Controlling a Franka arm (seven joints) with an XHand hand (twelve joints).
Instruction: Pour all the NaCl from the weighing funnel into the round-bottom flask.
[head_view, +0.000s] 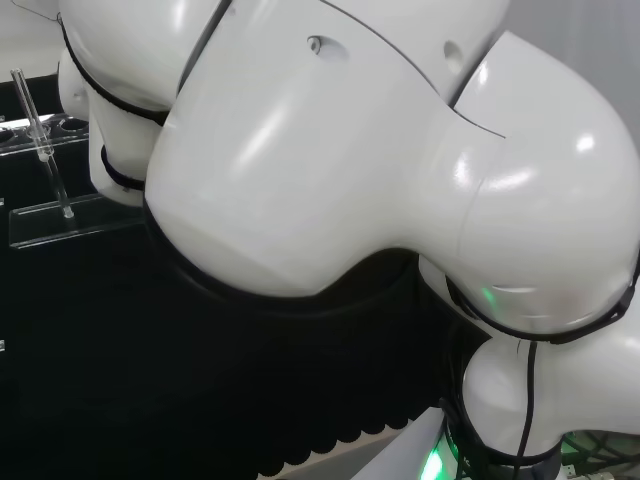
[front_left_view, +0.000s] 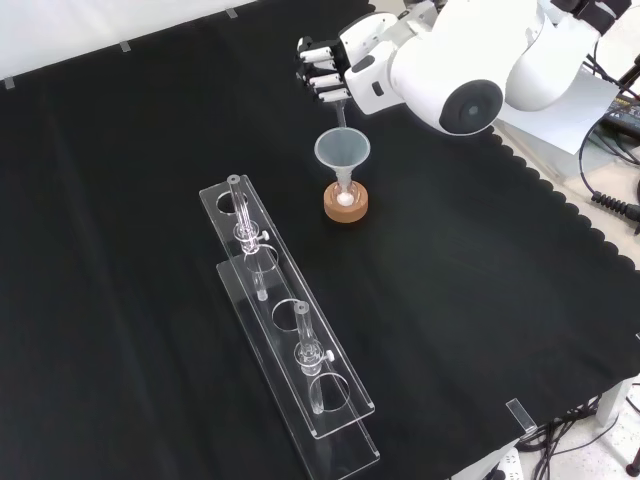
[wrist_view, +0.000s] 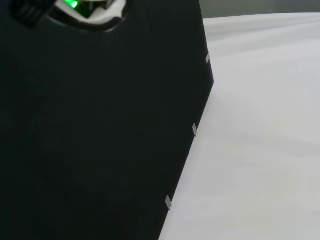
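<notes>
In the front view the hand (front_left_view: 325, 72) hovers at the top of the cloth with its fingers curled round a thin clear piece, the weighing funnel (front_left_view: 340, 112). The piece's narrow end points down into a clear cone funnel (front_left_view: 343, 150). That cone funnel sits in the neck of a small round-bottom flask (front_left_view: 346, 193) on a cork ring (front_left_view: 347, 208). White powder lies in the flask's bottom. How much powder is left in the weighing funnel is too small to tell. In the head view the arm's white links (head_view: 380, 150) cover this spot.
A clear acrylic rack (front_left_view: 285, 330) lies on the cloth in front of the flask in the front view, with two glass pieces (front_left_view: 245, 225) standing in its holes. In the head view the rack (head_view: 60, 218) and a glass rod (head_view: 42, 140) are at the left. Cables lie at the bench's right edge (front_left_view: 610, 205).
</notes>
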